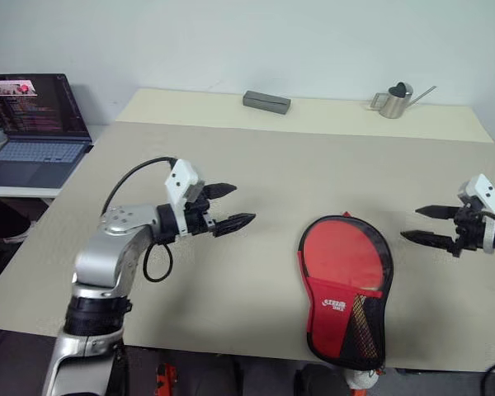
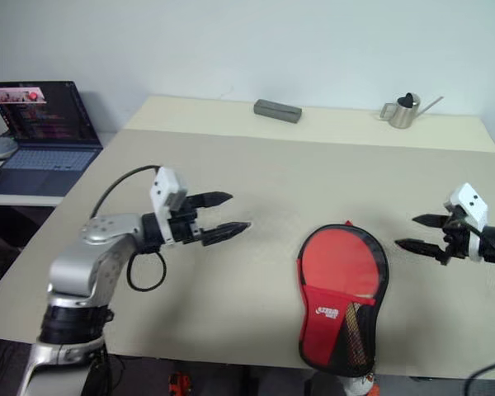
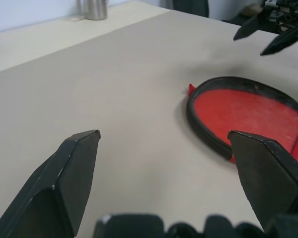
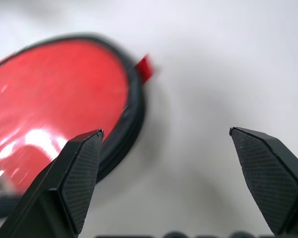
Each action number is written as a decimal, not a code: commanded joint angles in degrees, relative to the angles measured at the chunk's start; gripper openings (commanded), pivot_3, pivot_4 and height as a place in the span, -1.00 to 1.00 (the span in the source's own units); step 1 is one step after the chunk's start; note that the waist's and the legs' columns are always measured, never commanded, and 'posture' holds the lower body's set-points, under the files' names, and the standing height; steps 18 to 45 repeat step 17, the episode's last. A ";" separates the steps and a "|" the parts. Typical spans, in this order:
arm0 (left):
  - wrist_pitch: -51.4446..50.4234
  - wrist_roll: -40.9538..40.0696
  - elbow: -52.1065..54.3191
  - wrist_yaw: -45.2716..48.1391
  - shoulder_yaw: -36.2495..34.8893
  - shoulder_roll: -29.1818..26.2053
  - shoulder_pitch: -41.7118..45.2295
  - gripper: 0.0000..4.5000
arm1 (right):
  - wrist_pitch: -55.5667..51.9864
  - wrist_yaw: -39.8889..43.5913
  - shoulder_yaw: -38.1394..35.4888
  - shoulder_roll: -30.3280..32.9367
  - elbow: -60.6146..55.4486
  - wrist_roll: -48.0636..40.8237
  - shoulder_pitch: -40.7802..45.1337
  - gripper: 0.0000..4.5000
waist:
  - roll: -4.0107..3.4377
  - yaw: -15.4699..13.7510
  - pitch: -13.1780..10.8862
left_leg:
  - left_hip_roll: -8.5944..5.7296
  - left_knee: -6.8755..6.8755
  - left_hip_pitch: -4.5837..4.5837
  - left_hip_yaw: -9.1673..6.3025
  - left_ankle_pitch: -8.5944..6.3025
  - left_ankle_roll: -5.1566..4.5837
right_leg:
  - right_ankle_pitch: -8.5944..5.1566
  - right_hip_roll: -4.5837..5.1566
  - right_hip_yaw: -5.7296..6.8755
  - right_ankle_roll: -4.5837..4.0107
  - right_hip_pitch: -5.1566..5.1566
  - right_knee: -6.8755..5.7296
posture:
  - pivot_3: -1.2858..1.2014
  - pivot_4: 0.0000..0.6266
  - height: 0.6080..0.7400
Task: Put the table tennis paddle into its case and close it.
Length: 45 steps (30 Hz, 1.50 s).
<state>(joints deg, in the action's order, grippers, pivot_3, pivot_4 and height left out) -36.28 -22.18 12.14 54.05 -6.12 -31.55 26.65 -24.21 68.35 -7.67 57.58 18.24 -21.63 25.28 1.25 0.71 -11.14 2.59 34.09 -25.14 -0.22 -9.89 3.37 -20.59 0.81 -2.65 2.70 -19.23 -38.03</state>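
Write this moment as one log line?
paddle: inside case, case closed | left gripper: open, empty | right gripper: open, empty

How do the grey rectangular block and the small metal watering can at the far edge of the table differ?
The grey block is a flat, dark grey bar lying low; the metal watering can is a shiny silver cylinder standing upright. The block is plain, while the can has a handle and a long thin spout. Both rest near the table's far edge.

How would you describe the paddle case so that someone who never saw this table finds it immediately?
On the beige table, look at the near edge, between the two grippers. The case lies flat there, paddle-shaped, black-rimmed with a red panel and mesh pocket, the only red thing on the table.
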 commanded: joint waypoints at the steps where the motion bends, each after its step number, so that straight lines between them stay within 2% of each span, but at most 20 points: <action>1: -0.64 -1.46 3.12 -4.90 -3.54 -0.21 -0.17 1.00 | 4.22 1.01 0.83 -0.52 5.28 2.34 4.63 0.98 | 0.00 0.05 -0.01 | 0.00 0.00 0.00 -0.01 0.00 0.01 | 0.00 0.00 0.01 0.00 0.00 -0.01 | 0.03 -0.52 1.00; 4: -2.03 -2.52 7.24 -8.39 -5.26 -0.24 -2.49 1.00 | 5.46 0.62 1.49 -2.04 8.52 3.44 8.52 0.98 | 0.00 0.14 -0.01 | 0.00 -0.02 0.00 0.01 0.04 0.06 | 0.01 0.00 0.00 -0.01 -0.01 -0.02 | 0.03 -0.52 1.00; 7: -3.53 -2.46 9.62 -11.99 -4.04 0.56 -2.89 1.00 | 7.56 1.74 2.00 -2.15 13.21 4.78 11.34 0.98 | 0.00 0.07 -0.01 | 0.01 -0.02 0.00 0.10 0.10 0.16 | 0.01 0.02 -0.05 -0.01 -0.01 0.00 | 0.03 -0.52 1.00; 10: -3.04 -2.19 9.12 -12.29 -3.57 -0.85 -3.82 1.00 | 7.30 1.96 2.06 -2.11 12.46 5.31 11.85 0.98 | 0.00 -0.11 -0.01 | 0.01 -0.02 0.00 0.12 0.10 0.17 | 0.01 0.02 -0.05 -0.02 -0.01 0.02 | 0.03 -0.52 1.00; 16: -1.99 -1.39 7.09 -13.00 -2.68 -1.95 -5.08 1.00 | 5.23 1.57 1.98 -2.67 9.49 5.10 10.46 0.98 | -0.01 -0.21 -0.01 | 0.01 0.00 0.10 0.18 0.10 0.17 | 0.01 0.00 -0.12 -0.02 0.03 -0.08 | 0.03 -0.52 1.00; 45: -1.78 -1.27 6.76 -13.13 -2.64 -2.00 -5.08 1.00 | 5.02 1.32 2.04 -2.71 9.50 5.27 10.66 0.98 | -0.01 -0.21 -0.01 | 0.01 0.01 0.11 0.18 0.10 0.17 | 0.01 0.00 -0.12 -0.02 0.03 -0.10 | 0.03 -0.52 1.00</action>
